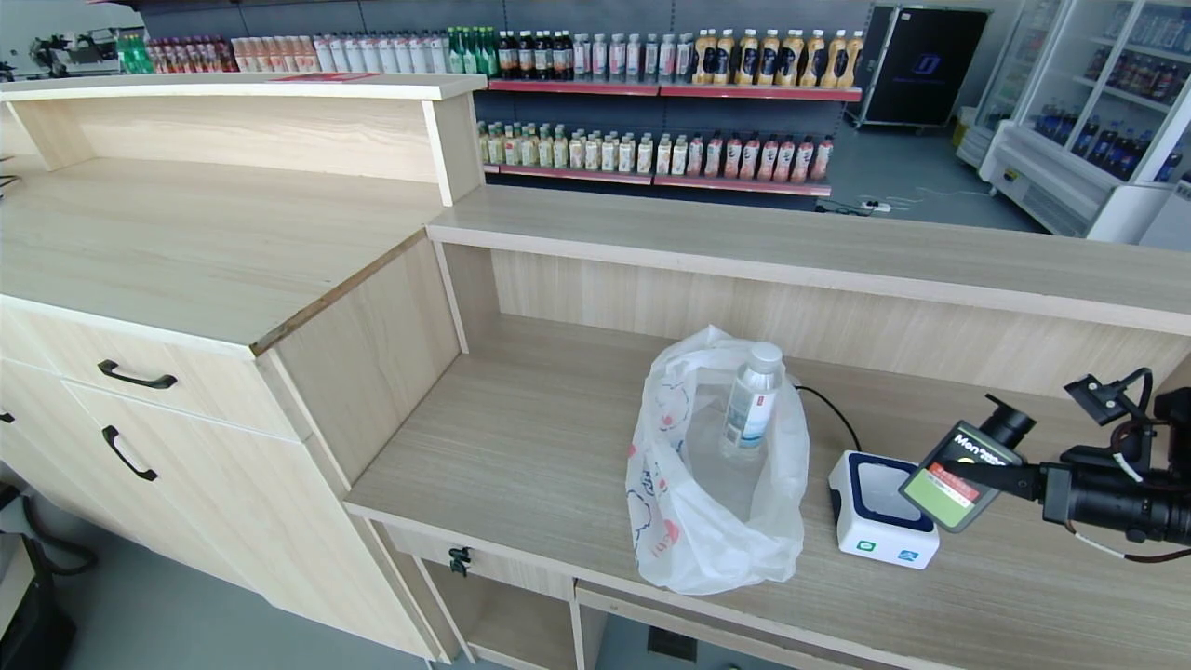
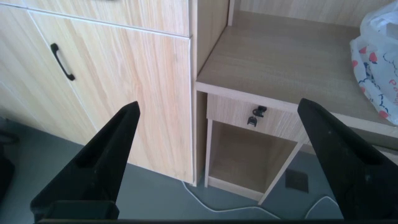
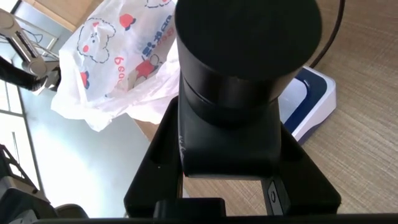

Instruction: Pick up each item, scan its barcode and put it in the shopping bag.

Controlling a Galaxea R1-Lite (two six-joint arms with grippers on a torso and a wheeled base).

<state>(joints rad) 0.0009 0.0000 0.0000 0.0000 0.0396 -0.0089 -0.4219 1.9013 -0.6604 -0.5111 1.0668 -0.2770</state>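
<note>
Over the scanner point(image 1: 879, 521) on the counter point(image 1: 521, 447), a dark bottle point(image 1: 949, 493) hangs tilted in the right gripper point(image 1: 996, 475), fingers clamped on its body. It looks stiff, light and smooth, so it may slip; mid-body is the best hold. The bag point(image 1: 707, 521) is just beside, with a water bottle point(image 1: 752, 400) inside. The left gripper point(image 2: 217, 162) sits low by the cabinet point(image 2: 124, 93), fingers wide.
</note>
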